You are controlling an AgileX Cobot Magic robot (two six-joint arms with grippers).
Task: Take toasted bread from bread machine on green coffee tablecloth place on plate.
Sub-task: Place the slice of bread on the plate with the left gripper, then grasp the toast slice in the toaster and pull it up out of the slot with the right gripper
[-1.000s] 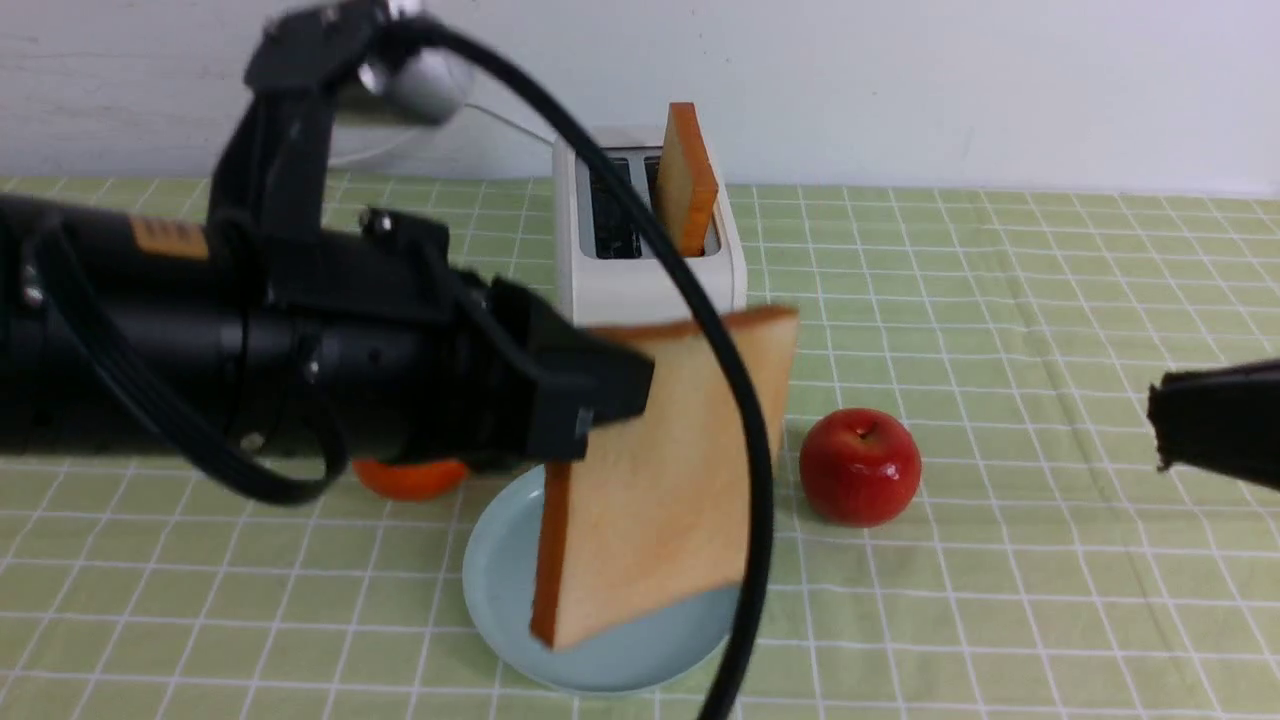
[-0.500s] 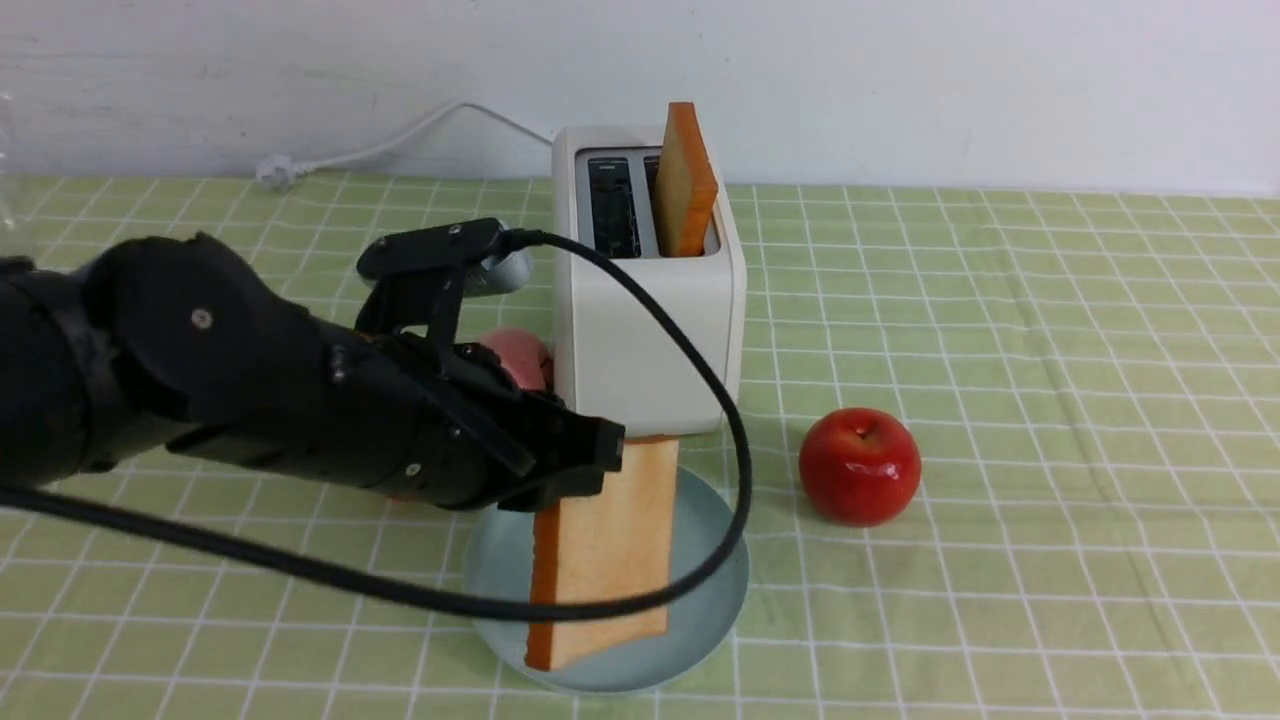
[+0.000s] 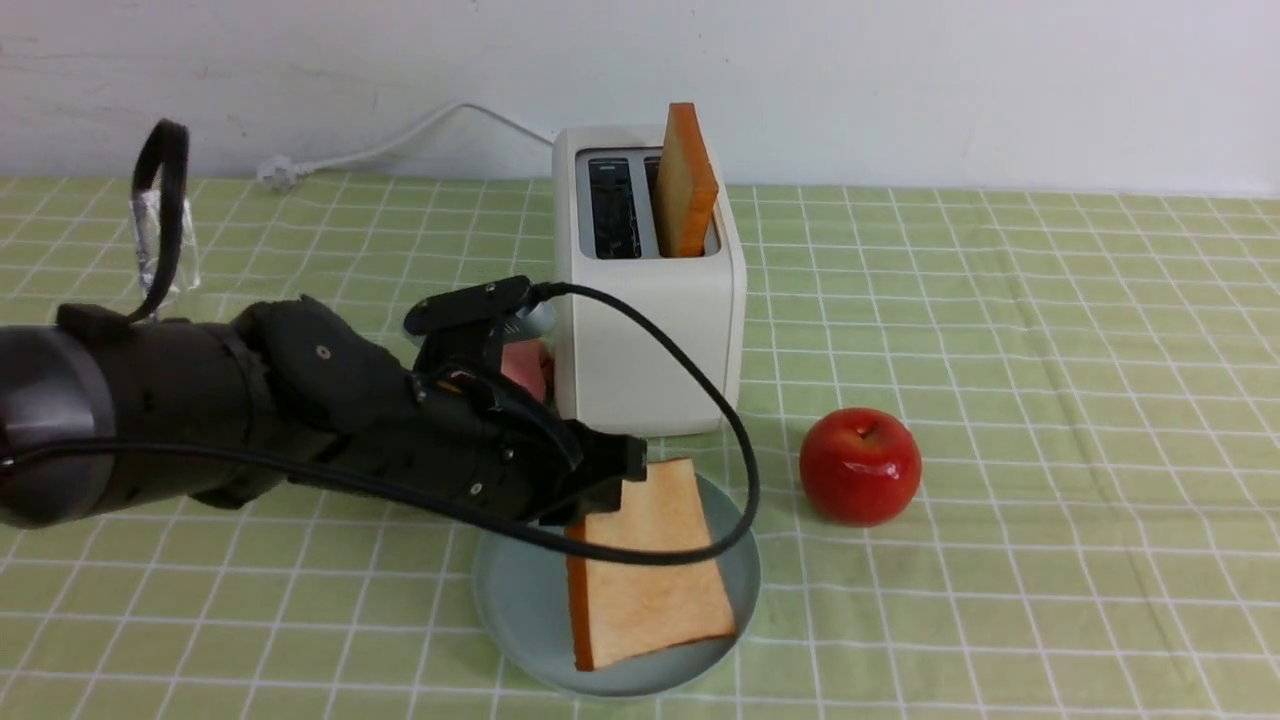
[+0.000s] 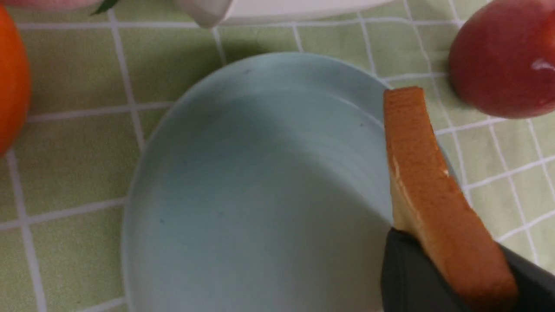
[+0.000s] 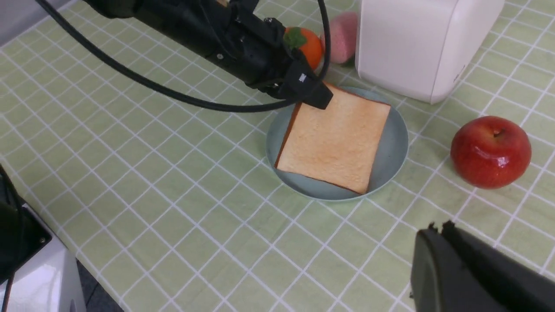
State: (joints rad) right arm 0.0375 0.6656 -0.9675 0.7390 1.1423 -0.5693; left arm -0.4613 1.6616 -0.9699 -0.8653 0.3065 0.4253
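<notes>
One slice of toasted bread (image 3: 650,570) is held tilted low over the pale blue plate (image 3: 510,610), in front of the cream bread machine (image 3: 645,340) on the green coffee tablecloth (image 3: 1050,400). My left gripper (image 3: 610,480) is low over the plate's back left and shut on that slice's corner. In the left wrist view the crust (image 4: 429,186) sits between the dark fingers (image 4: 403,268) above the plate (image 4: 260,173). A second slice (image 3: 685,180) stands upright in the machine's right slot; the left slot is empty. My right gripper (image 5: 438,226) is shut on nothing, hovering right of the plate (image 5: 396,143).
A red apple (image 3: 860,465) sits just right of the plate. An orange (image 5: 305,45) and a pink fruit (image 5: 342,37) lie left of the bread machine (image 5: 412,43), behind my left arm. The white power cord (image 3: 400,140) trails along the back wall.
My left arm has come down and lowered the slice from hanging on edge above the plate to a tilt low over it. The right gripper has left the front view.
</notes>
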